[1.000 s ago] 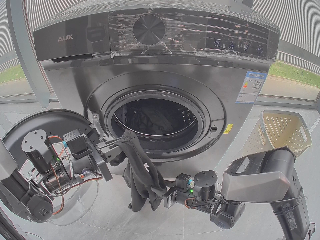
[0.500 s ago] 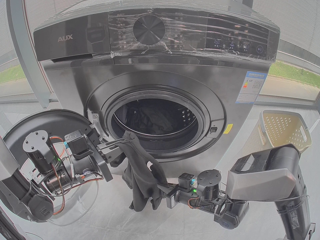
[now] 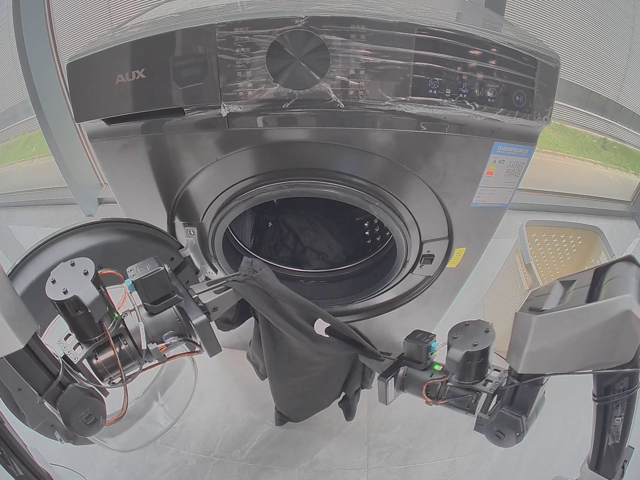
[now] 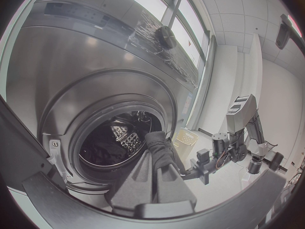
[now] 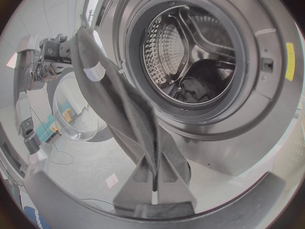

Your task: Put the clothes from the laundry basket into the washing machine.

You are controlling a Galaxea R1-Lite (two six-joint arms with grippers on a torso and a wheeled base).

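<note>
A dark grey garment (image 3: 303,351) with a small white tag hangs stretched between both grippers, just in front of and below the washing machine's open round port (image 3: 313,248). My left gripper (image 3: 233,281) is shut on its upper left corner by the port's lower left rim. My right gripper (image 3: 375,361) is shut on its other edge, lower and to the right. The left wrist view has the cloth (image 4: 159,150) pinched between the fingers; in the right wrist view the fabric (image 5: 127,108) runs up from the shut jaws. Dark clothes (image 3: 300,235) lie in the drum. The cream laundry basket (image 3: 560,261) stands at the right.
The machine's round door (image 3: 93,255) is swung open at the left, behind my left arm. Its glass bowl (image 5: 76,108) faces outward. Pale tiled floor (image 3: 220,428) lies below the garment. Windows stand behind the machine.
My right gripper has pulled its edge of the garment to the right and slightly up, spreading the bunched cloth into a taut sheet. The left gripper has stayed by the port's rim.
</note>
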